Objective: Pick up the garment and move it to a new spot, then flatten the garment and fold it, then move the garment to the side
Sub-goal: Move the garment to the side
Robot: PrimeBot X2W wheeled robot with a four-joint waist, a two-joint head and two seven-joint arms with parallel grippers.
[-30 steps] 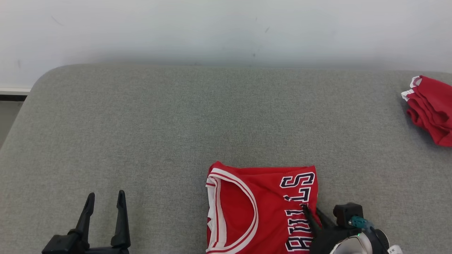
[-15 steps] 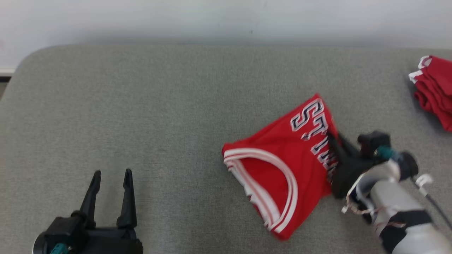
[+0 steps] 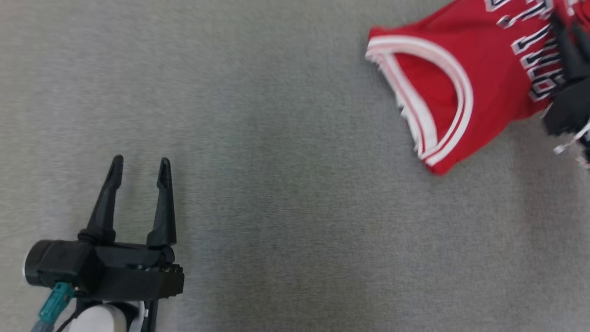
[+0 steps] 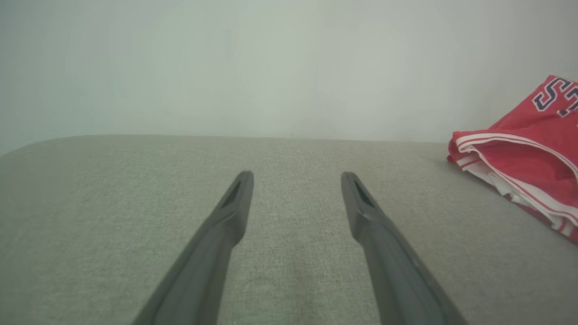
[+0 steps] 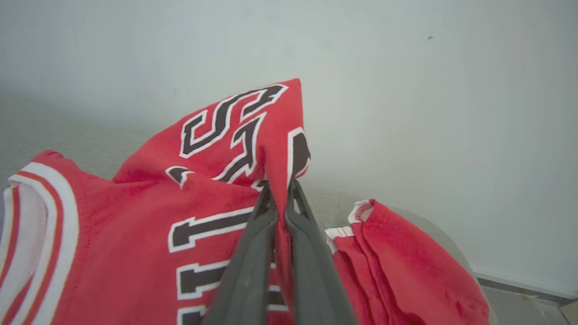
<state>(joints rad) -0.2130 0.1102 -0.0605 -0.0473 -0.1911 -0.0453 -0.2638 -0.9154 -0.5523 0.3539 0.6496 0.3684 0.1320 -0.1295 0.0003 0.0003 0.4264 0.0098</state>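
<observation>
Head view shows a grey fabric surface (image 3: 276, 193) with the left gripper (image 3: 141, 160) above it, fingers spread and empty. The right gripper (image 5: 280, 187) pinches a raised fold of the red jersey (image 3: 461, 78), whose collar end rests on the surface. Another red garment (image 5: 397, 262) lies at the surface's far corner, below a pale wall (image 4: 271, 67).

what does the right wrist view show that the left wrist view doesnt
Right wrist view: the right gripper shut on a raised fold of the red jersey by its lettering, and a second red garment beside it. Left wrist view: the left gripper open and empty over the grey surface, with the jersey's striped trim off to the right. Both: the jersey, the grey surface and the pale wall.
</observation>
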